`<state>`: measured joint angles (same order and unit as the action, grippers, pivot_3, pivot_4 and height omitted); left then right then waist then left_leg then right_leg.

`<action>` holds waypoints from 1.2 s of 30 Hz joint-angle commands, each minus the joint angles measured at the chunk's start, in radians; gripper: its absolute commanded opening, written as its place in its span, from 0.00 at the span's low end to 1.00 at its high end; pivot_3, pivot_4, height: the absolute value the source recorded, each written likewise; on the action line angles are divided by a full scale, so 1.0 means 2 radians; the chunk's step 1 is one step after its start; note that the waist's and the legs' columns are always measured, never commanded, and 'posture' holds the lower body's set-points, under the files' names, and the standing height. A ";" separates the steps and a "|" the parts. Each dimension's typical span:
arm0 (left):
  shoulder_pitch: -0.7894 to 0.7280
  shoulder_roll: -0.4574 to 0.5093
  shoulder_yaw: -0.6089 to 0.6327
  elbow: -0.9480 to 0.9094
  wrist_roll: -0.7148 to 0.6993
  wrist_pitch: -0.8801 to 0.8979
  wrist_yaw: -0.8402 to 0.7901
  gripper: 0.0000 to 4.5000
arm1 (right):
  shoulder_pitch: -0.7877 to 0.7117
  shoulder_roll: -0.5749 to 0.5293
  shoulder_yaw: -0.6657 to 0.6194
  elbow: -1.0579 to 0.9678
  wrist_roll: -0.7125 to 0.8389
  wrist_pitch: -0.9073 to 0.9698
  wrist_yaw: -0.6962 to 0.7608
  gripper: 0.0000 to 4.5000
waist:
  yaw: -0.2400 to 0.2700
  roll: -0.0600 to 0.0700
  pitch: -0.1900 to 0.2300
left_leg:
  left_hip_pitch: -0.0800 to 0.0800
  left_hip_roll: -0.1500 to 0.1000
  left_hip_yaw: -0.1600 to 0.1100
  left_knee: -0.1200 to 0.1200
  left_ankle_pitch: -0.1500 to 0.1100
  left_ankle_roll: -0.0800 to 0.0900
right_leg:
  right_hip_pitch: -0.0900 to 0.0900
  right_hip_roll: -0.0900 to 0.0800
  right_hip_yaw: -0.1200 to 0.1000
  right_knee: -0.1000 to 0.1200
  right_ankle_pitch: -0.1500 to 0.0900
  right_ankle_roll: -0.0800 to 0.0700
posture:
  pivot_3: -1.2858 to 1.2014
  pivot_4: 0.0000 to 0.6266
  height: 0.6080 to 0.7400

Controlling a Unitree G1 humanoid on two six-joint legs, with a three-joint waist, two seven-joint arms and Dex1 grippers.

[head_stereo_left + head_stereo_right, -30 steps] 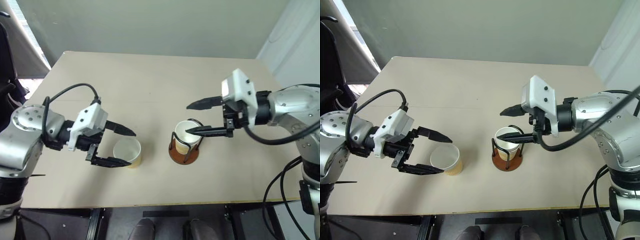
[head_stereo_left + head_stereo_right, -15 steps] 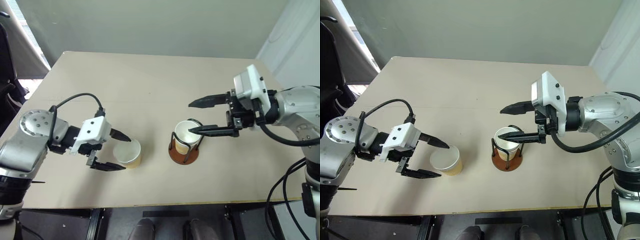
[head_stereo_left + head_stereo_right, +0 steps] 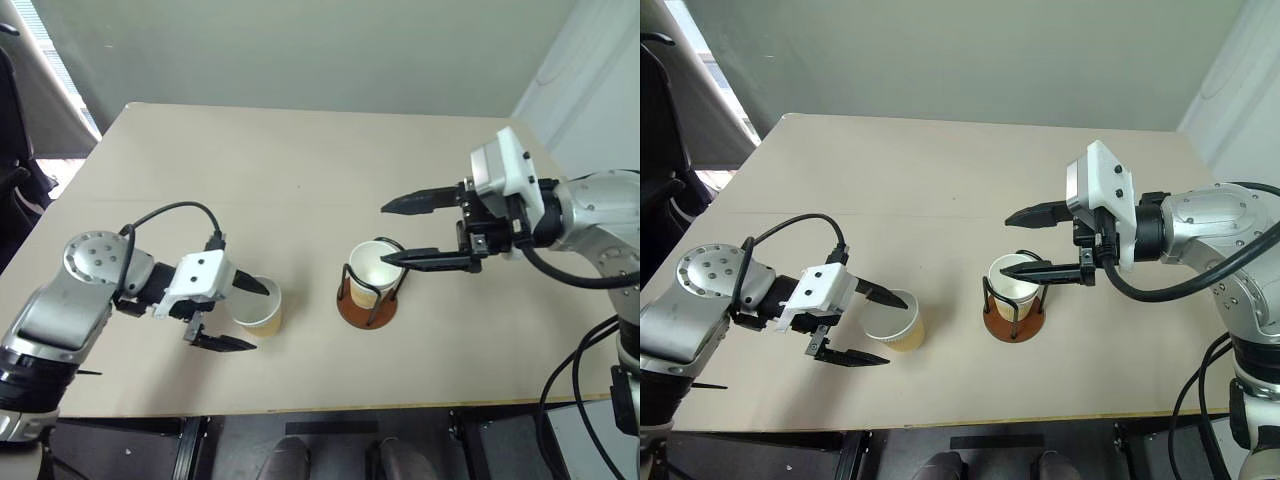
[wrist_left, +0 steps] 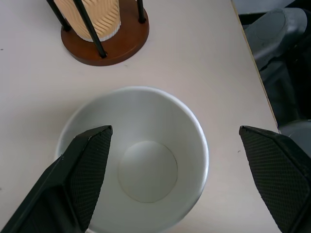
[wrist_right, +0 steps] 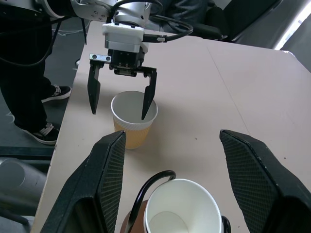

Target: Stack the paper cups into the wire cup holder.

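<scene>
Left claw straddling a loose cup, one cup already in the holder

The beige counter (image 3: 320,170) was the big thing, with everything sitting near its front edge. The right claw (image 3: 400,232) hung spread wide and empty above the wire cup holder (image 3: 370,300), one finger over the holder's rim and the other farther back. The left claw (image 3: 243,314) was down low at the front-left, also spread wide and released, with one finger reaching over the rim of the loose paper cup (image 3: 257,304) and the other out past its wall toward the counter's front edge, not squeezing it. That cup stood upright just left of the holder, apart from it. A second paper cup (image 3: 374,270) sat upright inside the holder's black wire loops on the reddish-brown base.
</scene>
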<state>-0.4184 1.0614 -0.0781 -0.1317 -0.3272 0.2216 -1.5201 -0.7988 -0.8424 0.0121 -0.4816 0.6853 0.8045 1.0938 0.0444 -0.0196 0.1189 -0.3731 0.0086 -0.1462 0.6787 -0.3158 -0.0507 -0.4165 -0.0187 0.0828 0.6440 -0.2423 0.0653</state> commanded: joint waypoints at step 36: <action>-0.218 -0.093 -0.026 0.061 -0.050 0.080 -0.037 0.01 | 0.089 -0.062 -0.024 0.093 -0.050 -0.153 0.109 0.69 | 0.002 0.000 0.000 | -0.001 0.000 0.000 0.001 0.000 0.000 | 0.000 0.000 0.000 0.001 0.000 0.000 | 0.52 0.24 1.00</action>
<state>-0.8223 0.8794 -0.1345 -0.0160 -0.4078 0.3748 -1.5664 -0.6158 -0.9487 -0.0030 -0.2832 0.5846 0.5114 1.3106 0.0476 -0.0197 0.1188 -0.3741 0.0082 -0.1455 0.6797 -0.3158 -0.0507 -0.4158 -0.0192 0.0825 0.6452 -0.2417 0.0661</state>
